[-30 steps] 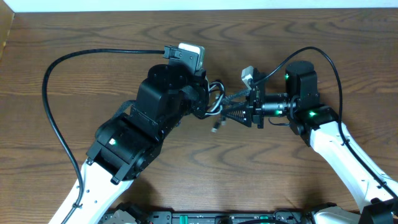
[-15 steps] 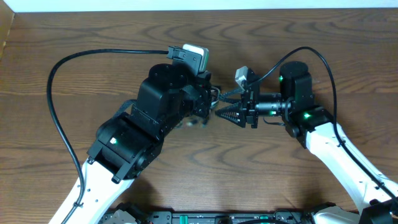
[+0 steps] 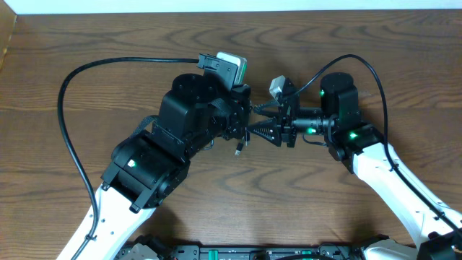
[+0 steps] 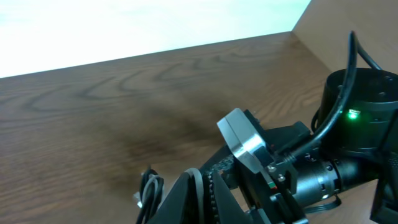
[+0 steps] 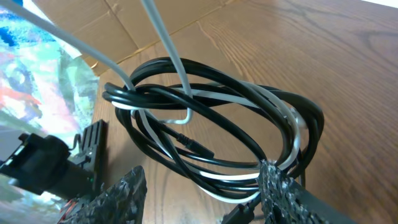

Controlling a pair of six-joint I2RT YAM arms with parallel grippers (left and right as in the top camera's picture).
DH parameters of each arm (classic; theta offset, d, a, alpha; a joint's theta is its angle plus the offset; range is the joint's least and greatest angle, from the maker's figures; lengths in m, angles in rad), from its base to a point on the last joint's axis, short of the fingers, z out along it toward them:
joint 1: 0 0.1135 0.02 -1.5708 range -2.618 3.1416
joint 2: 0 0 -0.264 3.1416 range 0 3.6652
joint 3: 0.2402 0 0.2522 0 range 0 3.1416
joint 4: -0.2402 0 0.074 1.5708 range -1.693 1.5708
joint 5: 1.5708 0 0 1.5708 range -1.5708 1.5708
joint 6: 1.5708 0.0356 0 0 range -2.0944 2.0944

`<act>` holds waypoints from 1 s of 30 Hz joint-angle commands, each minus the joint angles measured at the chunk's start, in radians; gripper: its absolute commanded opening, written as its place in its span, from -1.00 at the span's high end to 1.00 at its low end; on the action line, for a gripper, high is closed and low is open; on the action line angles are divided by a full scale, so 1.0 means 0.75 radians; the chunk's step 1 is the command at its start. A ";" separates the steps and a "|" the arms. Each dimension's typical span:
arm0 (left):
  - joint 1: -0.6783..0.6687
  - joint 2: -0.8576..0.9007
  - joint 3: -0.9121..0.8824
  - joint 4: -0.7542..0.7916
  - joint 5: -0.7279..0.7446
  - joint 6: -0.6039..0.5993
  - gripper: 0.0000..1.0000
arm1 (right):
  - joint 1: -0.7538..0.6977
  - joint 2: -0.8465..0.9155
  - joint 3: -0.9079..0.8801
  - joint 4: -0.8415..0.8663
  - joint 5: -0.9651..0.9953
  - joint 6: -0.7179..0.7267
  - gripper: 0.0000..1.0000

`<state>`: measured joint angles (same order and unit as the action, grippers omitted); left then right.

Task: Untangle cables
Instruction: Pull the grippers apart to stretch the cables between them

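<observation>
The cables (image 5: 211, 118) are a coil of thin black and white cords hanging well above the wooden table. Two white strands rise out of the coil towards the top of the right wrist view. My left gripper (image 4: 202, 194) is shut on a white strand, and part of the bundle (image 4: 151, 190) hangs beside its fingers. My right gripper (image 5: 205, 193) is open with the coil's lower loops between its fingers (image 5: 280, 186). The right finger touches the loops. From overhead, the left gripper (image 3: 242, 128) and the right gripper (image 3: 254, 121) meet tip to tip. A small plug end (image 3: 238, 149) dangles below them.
The left arm's thick black cord (image 3: 65, 108) loops over the left of the table, and the right arm's cord (image 3: 372, 68) arches behind its wrist. Cardboard (image 5: 74, 31) lies beyond the coil. A cardboard edge (image 3: 6, 36) stands at the far left.
My right gripper has moved left up to the left gripper and opened wider around the coil. The coil has shifted under the left gripper, and a plug end now hangs below.
</observation>
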<state>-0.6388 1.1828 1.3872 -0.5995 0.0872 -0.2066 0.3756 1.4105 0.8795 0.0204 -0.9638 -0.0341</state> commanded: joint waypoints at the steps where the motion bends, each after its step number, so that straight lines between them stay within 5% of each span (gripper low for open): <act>1: -0.003 0.001 0.012 0.019 0.045 -0.023 0.85 | 0.025 0.036 -0.004 0.022 0.041 -0.014 -0.09; 11: -0.003 0.002 0.012 0.012 0.050 -0.023 0.85 | 0.078 0.149 -0.004 0.224 0.105 0.091 -0.04; 12: -0.004 0.002 0.012 0.009 0.050 -0.023 0.85 | 0.078 0.154 -0.004 0.244 0.105 0.111 0.10; 14: -0.003 0.002 0.012 0.006 0.049 -0.022 0.85 | 0.078 0.162 -0.004 0.270 0.106 0.120 0.98; 24: -0.003 0.002 0.012 0.003 0.025 -0.020 0.85 | 0.016 0.162 -0.004 0.197 0.171 0.196 0.98; 30: -0.002 0.000 0.012 -0.016 -0.110 -0.016 0.85 | -0.055 0.162 -0.004 -0.087 0.637 0.336 0.98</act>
<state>-0.6388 1.1858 1.3869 -0.6224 0.0654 -0.2134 0.3660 1.5272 0.8803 0.0193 -0.7273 0.1432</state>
